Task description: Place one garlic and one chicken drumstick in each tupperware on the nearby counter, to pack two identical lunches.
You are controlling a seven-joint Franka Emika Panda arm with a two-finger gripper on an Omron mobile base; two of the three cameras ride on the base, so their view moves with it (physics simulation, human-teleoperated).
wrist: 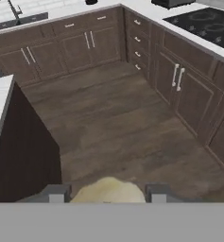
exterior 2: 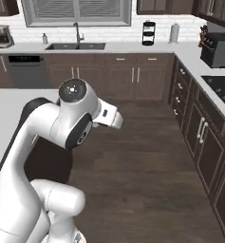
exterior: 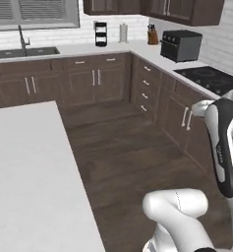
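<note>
Left base view: white arm (exterior: 221, 142) rose at lower right, its hand end cut off by the frame edge. Pale island counter (exterior: 24, 172) lay off to the arm's left with dark wood floor (exterior: 128, 157) between. Far ahead were the back counter with sink (exterior: 24, 51), a black toaster oven (exterior: 181, 45), a knife block (exterior: 152, 35) and a cooktop (exterior: 209, 78) toward the right.

Right base view: arm (exterior 2: 61, 128) bent up from lower left, wrist pointing right over the floor; pincer itself hidden behind the wrist, so its state couldn't be told here. Sink (exterior 2: 76, 46) and window (exterior 2: 76, 12) sat far beyond it, cabinets (exterior 2: 199, 137) along its right.

Hand view: pincer (wrist: 107, 193) part open, fingertips (wrist: 56, 193) flanking a pale beige garlic (wrist: 108, 191) sitting right between them, touching both by the look of it, so held. Below and beyond the pincer was bare floor (wrist: 113, 123); island corner (wrist: 0, 104) to its left, cabinet doors with silver handles (wrist: 177, 78) to its right, cooktop (wrist: 203, 21) top right.
</note>
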